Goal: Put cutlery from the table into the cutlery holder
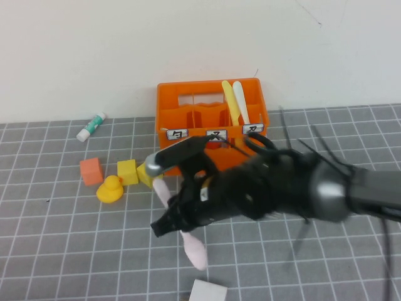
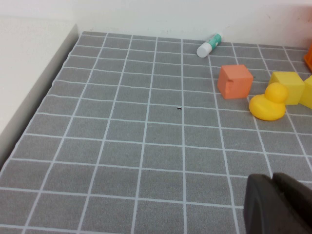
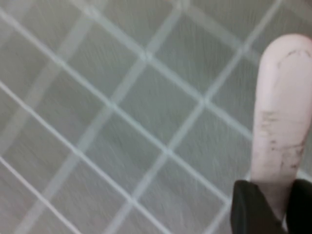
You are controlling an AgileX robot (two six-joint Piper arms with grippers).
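My right gripper [image 1: 173, 217] is shut on a pink spoon [image 1: 196, 252] near the table's middle front, gripping it at mid-length. The spoon's two ends stick out on either side of the dark fingers. In the right wrist view the spoon's pink handle [image 3: 282, 112] rises from between the fingertips [image 3: 251, 207] over the grey gridded table [image 3: 122, 122]. The orange cutlery holder [image 1: 188, 116] stands at the back, with a yellow knife [image 1: 230, 100] and a white knife [image 1: 241, 103] upright in its right compartment. My left gripper [image 2: 274, 181] hovers shut and empty over the left of the table.
Left of the spoon sit an orange block [image 1: 91, 170], a yellow block [image 1: 127, 172] and a yellow duck [image 1: 111, 189]. A white-and-green tube [image 1: 92, 126] lies near the back wall. A white object [image 1: 208, 291] shows at the front edge. My right arm reaches in from the right.
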